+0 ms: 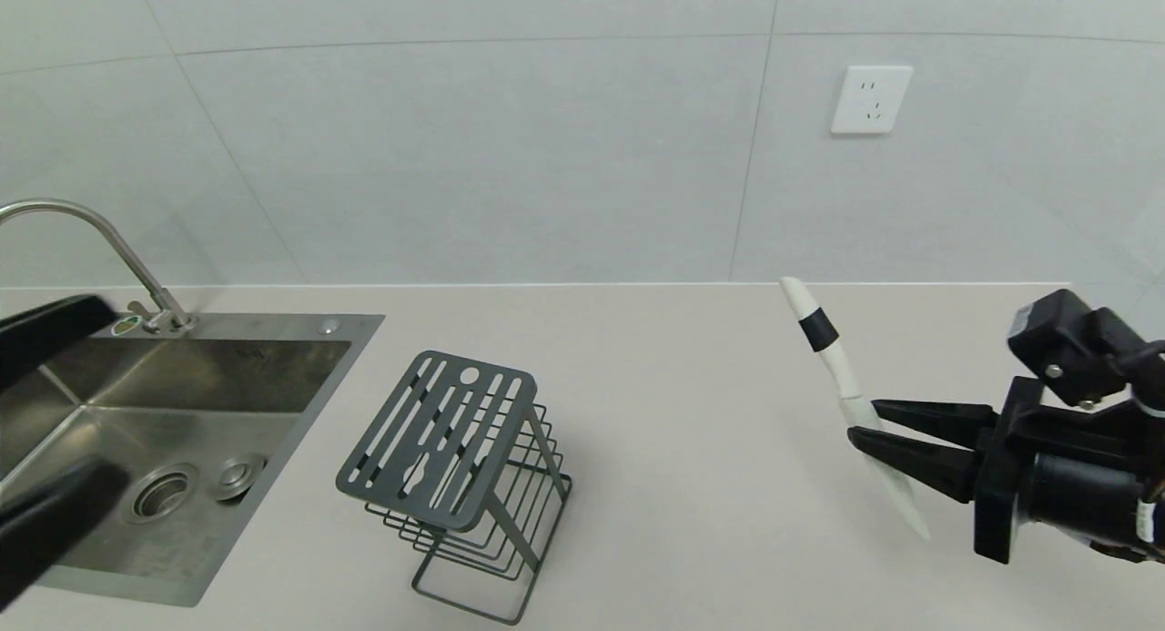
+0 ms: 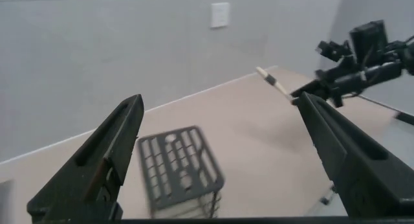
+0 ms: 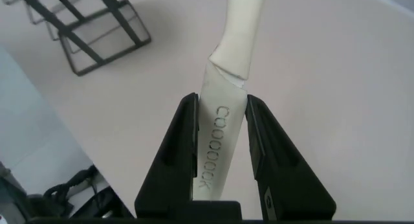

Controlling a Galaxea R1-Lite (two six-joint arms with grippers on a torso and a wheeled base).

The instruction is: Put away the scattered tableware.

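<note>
Right gripper (image 1: 863,420), near right, pinches the white knife (image 1: 837,365) by its blade, handle up, likely for slotting into the rack (image 1: 437,431); left gripper (image 2: 220,101) gapes empty.

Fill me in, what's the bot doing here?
The right pincer is shut on the blade of a white knife, holding it over the counter, to the right of the rack. The rack stands beside the sink and its slots look empty. The left pincer hangs open near the sink.
</note>
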